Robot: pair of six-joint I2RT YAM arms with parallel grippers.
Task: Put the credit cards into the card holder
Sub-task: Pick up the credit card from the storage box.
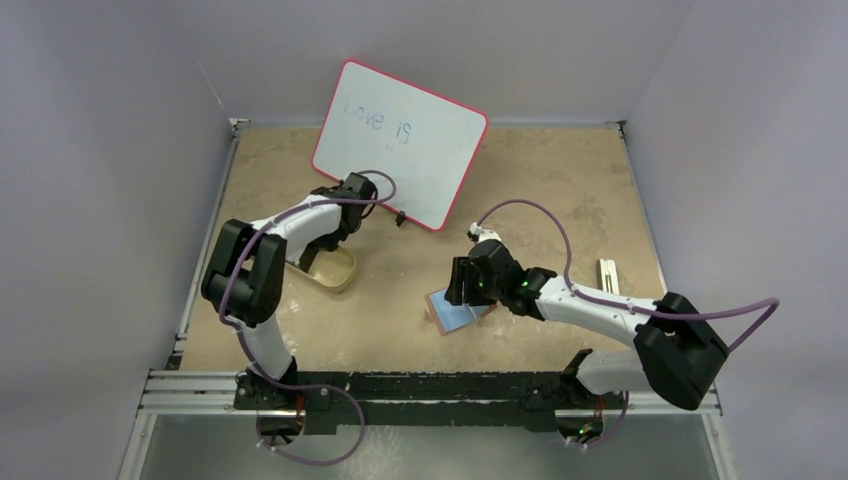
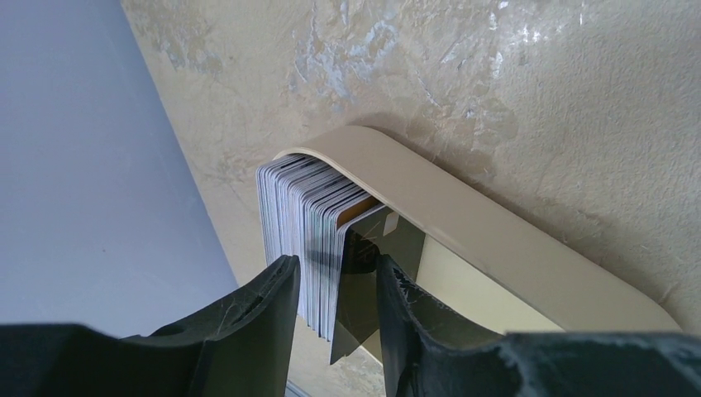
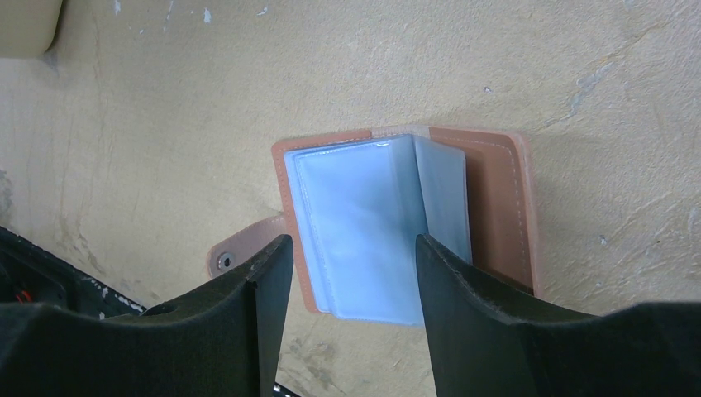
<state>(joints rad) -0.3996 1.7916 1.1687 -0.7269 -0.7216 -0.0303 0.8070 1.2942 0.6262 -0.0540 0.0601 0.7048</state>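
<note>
Tan, mottled tabletop [image 1: 560, 200] fills the middle of the top view, walled in by pale grey panels. A red-rimmed whiteboard [image 1: 400, 140] with faint writing lies tilted at the upper centre.

Left of centre we see the left arm bent down over a tan oval tray [image 2: 496, 240]. In its wrist view the credit cards [image 2: 306, 207] stand on edge as a tight stack at the tray's left end, with one darker card leaning at the right side of the stack. The left gripper [image 2: 335, 263] straddles the near end of that stack, with one finger against the outer pale cards and the other beside the dark card. We cannot tell whether it is pressing on them or only flanking them.

Right of centre in the top view, the right arm reaches to the card holder [image 3: 496, 198], which lies open flat on the table, brown cover down. Its pale blue plastic sleeves [image 3: 364, 223] face up and its tab strap with a snap stud [image 3: 224, 261] points lower left. The right gripper [image 3: 354, 241] hangs over it with its jaws spread wide, and the sleeves show in the gap.

A small pale object [image 1: 608, 275] sits near the table's right edge.
</note>
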